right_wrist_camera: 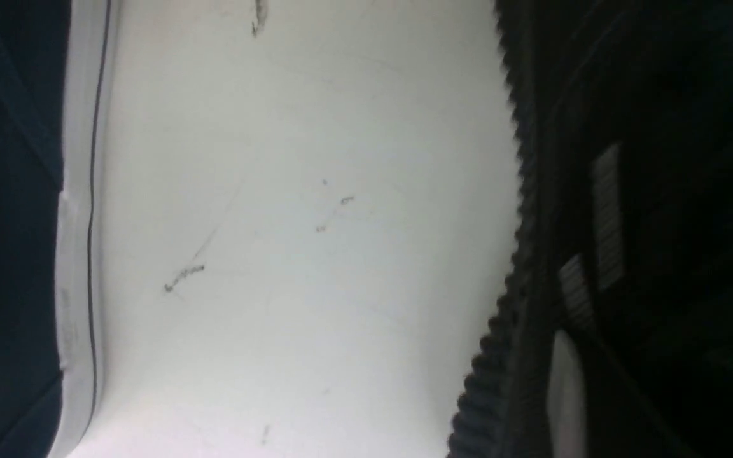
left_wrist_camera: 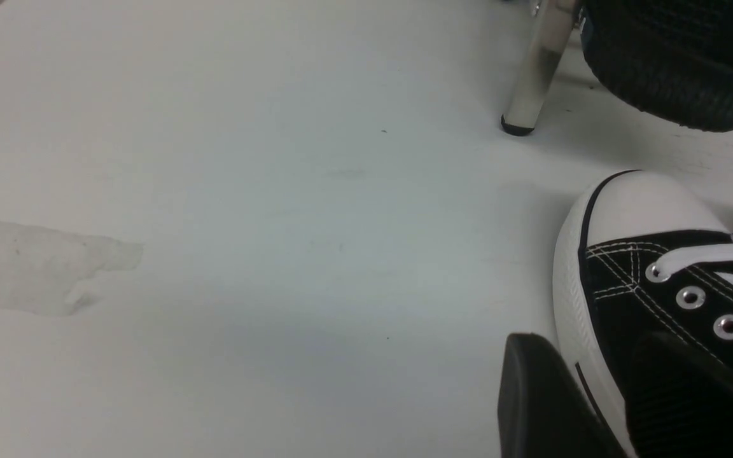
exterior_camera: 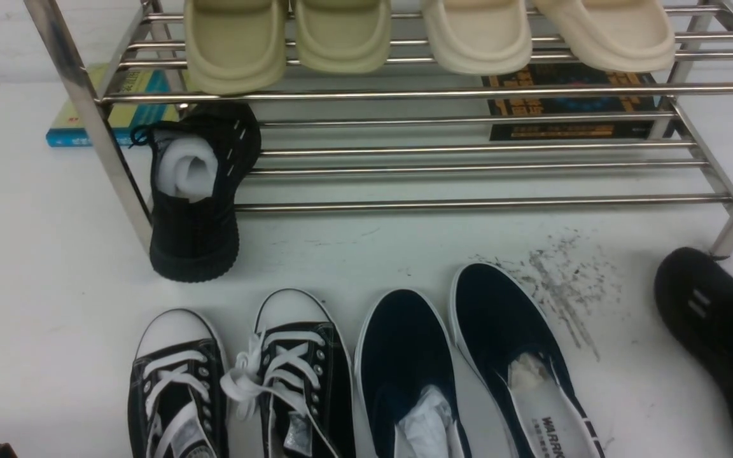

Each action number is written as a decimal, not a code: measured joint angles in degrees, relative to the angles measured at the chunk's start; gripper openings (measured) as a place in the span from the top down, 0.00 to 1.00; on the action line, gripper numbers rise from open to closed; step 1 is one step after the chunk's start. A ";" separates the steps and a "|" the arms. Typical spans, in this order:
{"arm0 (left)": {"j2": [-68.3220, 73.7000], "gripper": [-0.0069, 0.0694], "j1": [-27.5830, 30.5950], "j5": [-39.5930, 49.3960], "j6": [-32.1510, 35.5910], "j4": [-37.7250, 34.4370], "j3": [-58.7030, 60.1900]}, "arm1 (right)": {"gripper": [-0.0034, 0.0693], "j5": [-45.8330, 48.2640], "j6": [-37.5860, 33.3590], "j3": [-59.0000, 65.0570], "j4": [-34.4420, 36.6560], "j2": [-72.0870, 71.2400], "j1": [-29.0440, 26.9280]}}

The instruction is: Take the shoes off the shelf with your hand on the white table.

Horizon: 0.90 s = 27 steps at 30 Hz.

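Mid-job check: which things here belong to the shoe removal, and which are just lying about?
Job: tilted black knit shoe, second knit shoe, shelf, white table.
Lying about: beige slippers, lace-up sneakers, navy slip-ons, blue book, black book.

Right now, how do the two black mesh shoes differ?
Left mesh shoe rests on the shelf's lower rails, heel jutting out above the white table; right mesh shoe lies on the table, off the shelf's rails. Left sits at the shelf's left end; right at its right end. Both: black knit, white dashes, ribbed soles.
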 joint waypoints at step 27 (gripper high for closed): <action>0.00 0.61 0.00 -1.57 -32.19 -27.89 0.49 | 0.73 21.81 3.24 -9.11 2.12 -10.37 -0.06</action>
